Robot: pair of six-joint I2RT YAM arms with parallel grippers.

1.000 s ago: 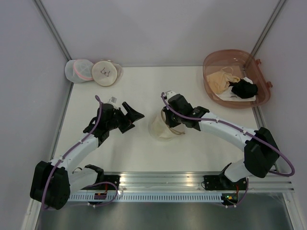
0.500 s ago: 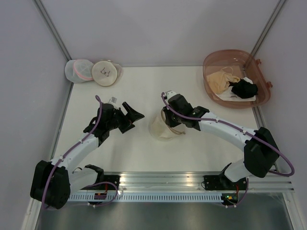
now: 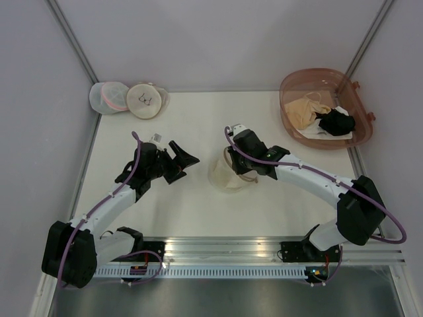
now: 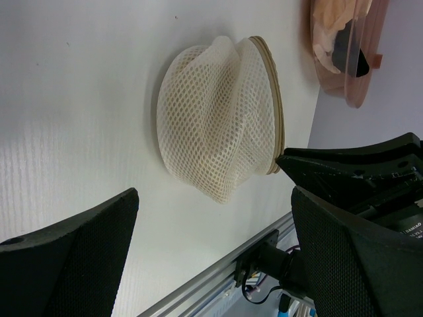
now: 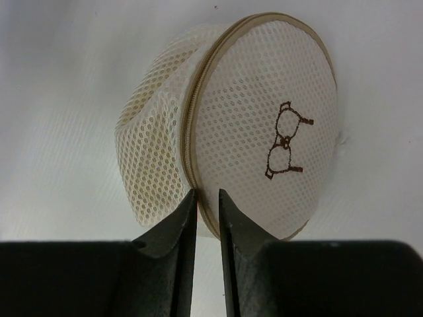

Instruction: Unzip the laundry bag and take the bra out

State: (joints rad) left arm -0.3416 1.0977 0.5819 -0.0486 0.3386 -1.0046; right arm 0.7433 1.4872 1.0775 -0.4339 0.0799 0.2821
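The laundry bag [image 3: 228, 175], a cream mesh disc with a dark bra drawing, stands on edge at the table's middle. It also shows in the left wrist view [image 4: 215, 122] and the right wrist view [image 5: 264, 125]. My right gripper [image 3: 234, 164] is shut on its beige zipper rim, the fingertips pinching the rim's near side [image 5: 207, 195]. My left gripper [image 3: 186, 164] is open and empty a short way left of the bag, its jaws facing it [image 4: 215, 195]. The mustard-yellow bra is not plainly visible.
A pink translucent tub [image 3: 357, 105] at the back right holds a pale beige garment [image 3: 304, 109] and a black garment [image 3: 335, 123]. A white mesh bag with pink trim [image 3: 109, 97] and another cream bag [image 3: 146, 100] lie at the back left corner. A metal rail [image 3: 264, 247] runs along the near edge.
My right gripper and the bag have shifted slightly to the right. The left arm has barely moved.
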